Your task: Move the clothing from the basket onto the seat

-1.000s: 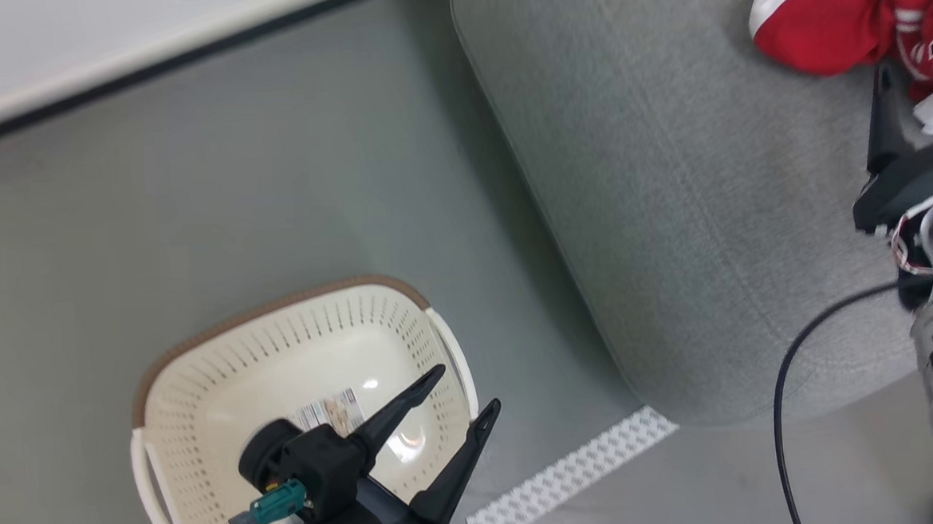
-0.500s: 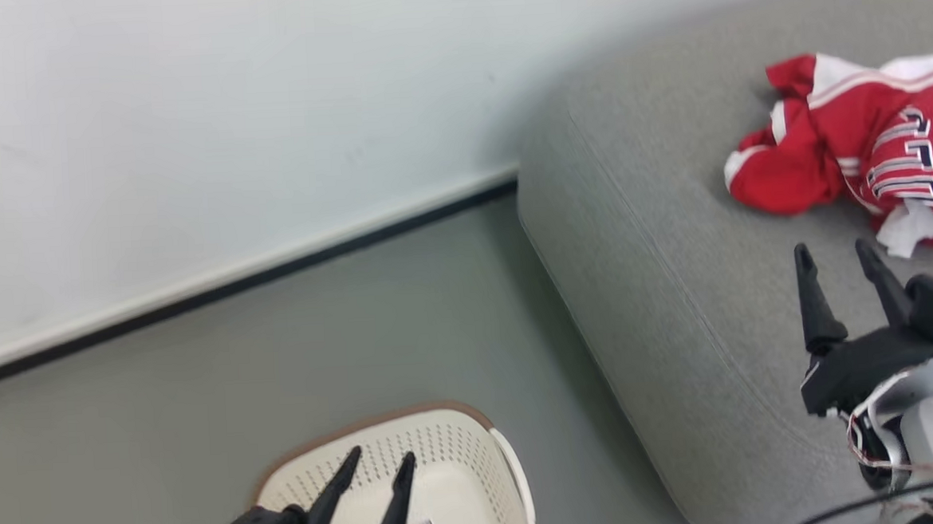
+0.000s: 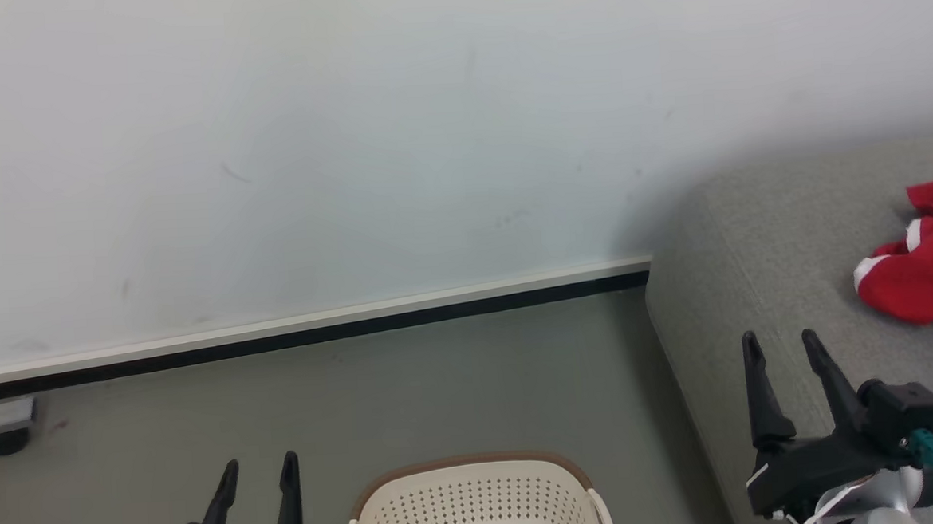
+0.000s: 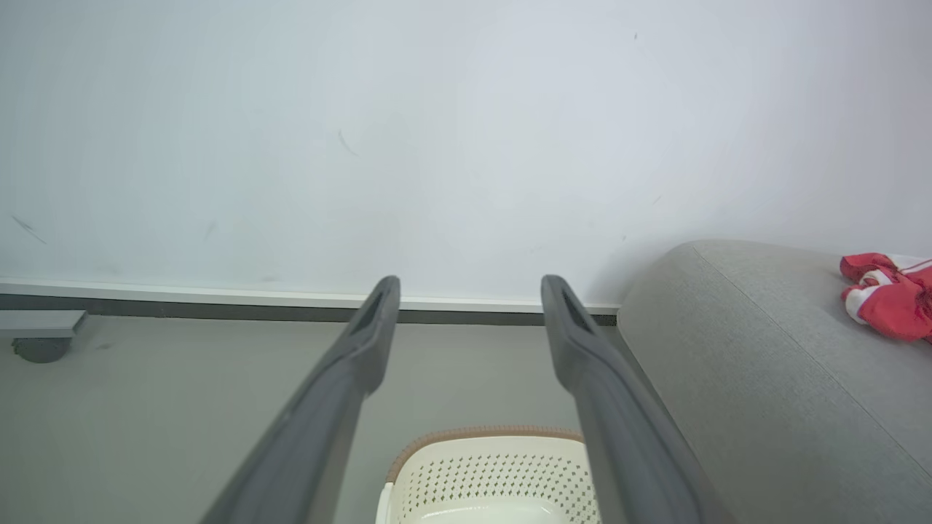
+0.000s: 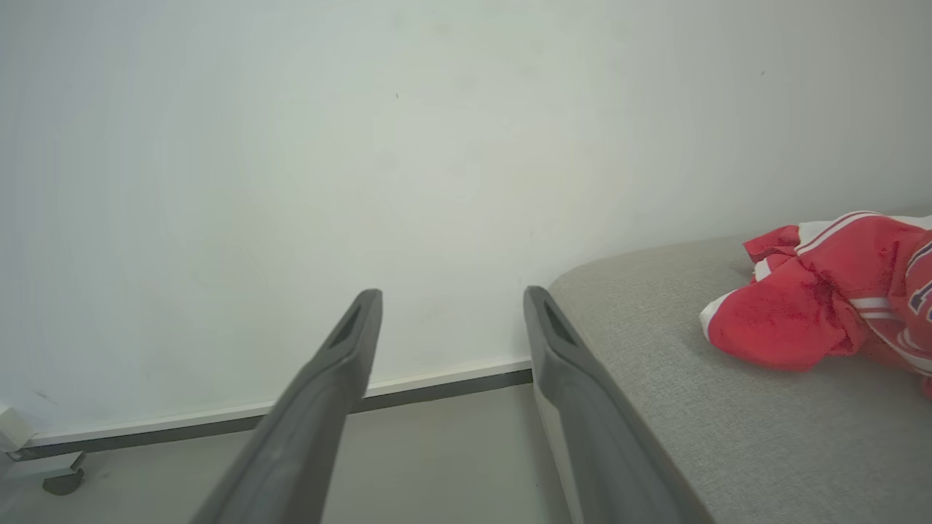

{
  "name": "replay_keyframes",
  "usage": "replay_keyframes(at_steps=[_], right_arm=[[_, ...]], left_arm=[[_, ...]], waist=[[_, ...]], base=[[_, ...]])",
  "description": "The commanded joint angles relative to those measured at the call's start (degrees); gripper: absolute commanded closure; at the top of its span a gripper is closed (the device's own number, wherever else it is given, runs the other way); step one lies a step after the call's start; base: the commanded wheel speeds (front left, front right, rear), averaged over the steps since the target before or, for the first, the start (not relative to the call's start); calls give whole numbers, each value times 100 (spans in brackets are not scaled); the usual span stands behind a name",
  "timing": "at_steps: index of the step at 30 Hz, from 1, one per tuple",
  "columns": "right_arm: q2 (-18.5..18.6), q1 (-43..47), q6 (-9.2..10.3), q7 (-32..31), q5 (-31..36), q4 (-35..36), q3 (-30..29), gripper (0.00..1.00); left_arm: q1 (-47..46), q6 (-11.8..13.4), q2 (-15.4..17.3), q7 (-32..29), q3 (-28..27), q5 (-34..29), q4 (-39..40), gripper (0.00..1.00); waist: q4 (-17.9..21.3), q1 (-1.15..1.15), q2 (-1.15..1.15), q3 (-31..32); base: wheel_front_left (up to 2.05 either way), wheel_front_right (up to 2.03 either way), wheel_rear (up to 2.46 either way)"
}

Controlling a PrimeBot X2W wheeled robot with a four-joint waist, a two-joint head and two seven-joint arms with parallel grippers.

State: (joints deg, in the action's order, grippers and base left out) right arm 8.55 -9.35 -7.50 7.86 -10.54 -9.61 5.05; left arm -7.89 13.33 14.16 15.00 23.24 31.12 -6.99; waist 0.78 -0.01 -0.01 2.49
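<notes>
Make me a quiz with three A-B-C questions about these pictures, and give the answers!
1. The basket's rim is: A brown, B blue, C green.
2. The red clothing lies: A in the basket, B on the grey seat, C on the floor.
3. The right gripper is: A shut on the clothing, B shut on the basket, C open and empty.
Answers: 1 A, a brown band tops its cream wall; 2 B, the red heap rests on the cushion; 3 C, its jaws stand apart, nothing between.

basket: on floor, left of seat, before wall
clothing: on seat, right part, well apart from basket
left gripper: left of basket
right gripper: over seat, left of clothing
</notes>
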Motion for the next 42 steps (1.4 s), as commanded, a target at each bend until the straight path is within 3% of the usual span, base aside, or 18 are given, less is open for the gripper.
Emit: replay_keyframes(at_steps=[1,5,11,14,22,29,42], right_arm=[[-166,213,2,35,43,71,-19,0],[-434,432,2,99,117,84,30,0],[-545,650,2,197,278,90,206,0],[-559,718,2,213,308,82,254,0],[-568,940,2,141,450,89,581,0],[-532,1152,2,110,476,189,717,0],[-525,1297,2,87,521,344,571,0]], left_arm=[[182,36,-25,23,-190,-121,66,0],[438,15,-76,24,-609,-283,137,0],[740,-61,-236,24,-1072,-329,179,0],[878,-102,-220,24,-1126,-417,180,0],[1059,-558,-73,25,-1355,-779,211,0],[1197,-869,-145,25,-1472,-1046,210,0],[1303,-1073,-428,25,-1795,-1220,138,0]], waist=[[-525,1,1,383],[-653,1,1,432],[-735,1,1,486],[-725,1,1,500],[-651,1,1,489],[-574,1,1,464],[-438,1,1,409]], base=[[0,0,0],[0,0,0],[0,0,0],[0,0,0],[0,0,0],[0,0,0],[0,0,0]])
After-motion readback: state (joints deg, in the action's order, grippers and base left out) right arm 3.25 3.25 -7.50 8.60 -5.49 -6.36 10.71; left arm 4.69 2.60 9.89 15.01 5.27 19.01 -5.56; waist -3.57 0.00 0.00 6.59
